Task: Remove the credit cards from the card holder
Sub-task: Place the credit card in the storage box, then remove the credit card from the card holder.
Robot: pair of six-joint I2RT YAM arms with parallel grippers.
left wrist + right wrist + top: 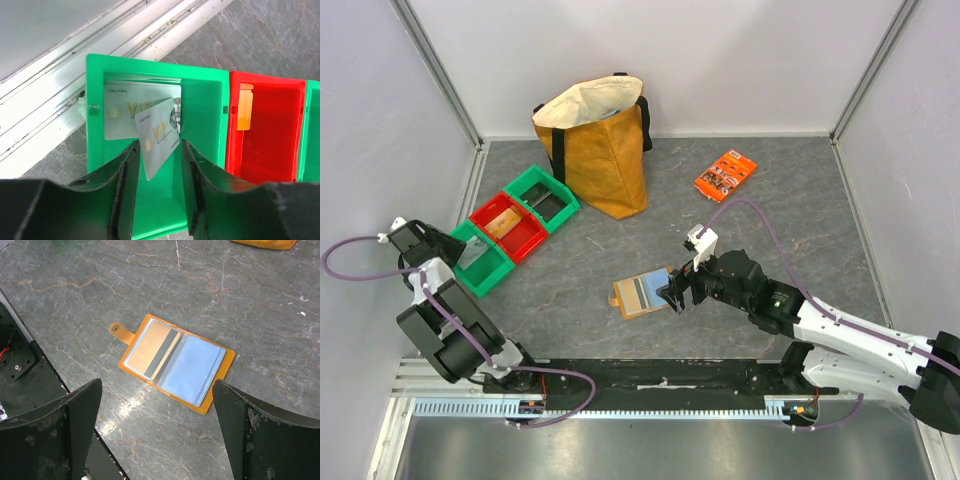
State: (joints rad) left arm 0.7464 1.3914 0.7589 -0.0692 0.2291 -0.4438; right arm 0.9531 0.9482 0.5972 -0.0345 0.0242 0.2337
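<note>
The worktop (770, 230) gives the holder (192, 367) nothing to brace against. It lies spread open and loose directly below the right claw (157, 384), whose jaws stand wide apart and hold nothing. One tan card (150, 350) with a dark stripe sits in the pocket on that claw's left side; the other pocket holds a blue one. If the claw pulls at this card with nothing pinning the holder, the whole holder will probably slide or lift along with it. The card is also thin and flush in its sleeve, so the fingers may pinch the clear film too, or scrape the stone.

The left claw (159, 145) is well away, over a green bin (155, 62). Its jaws are partly apart, and a white card (160, 135) sits tilted between and just beyond their tips, apparently unclamped. Another card (125, 115) lies flat in the bin behind it. The tilted card may end up propped on edge, or a fingertip could catch it as the claw lifts.
</note>
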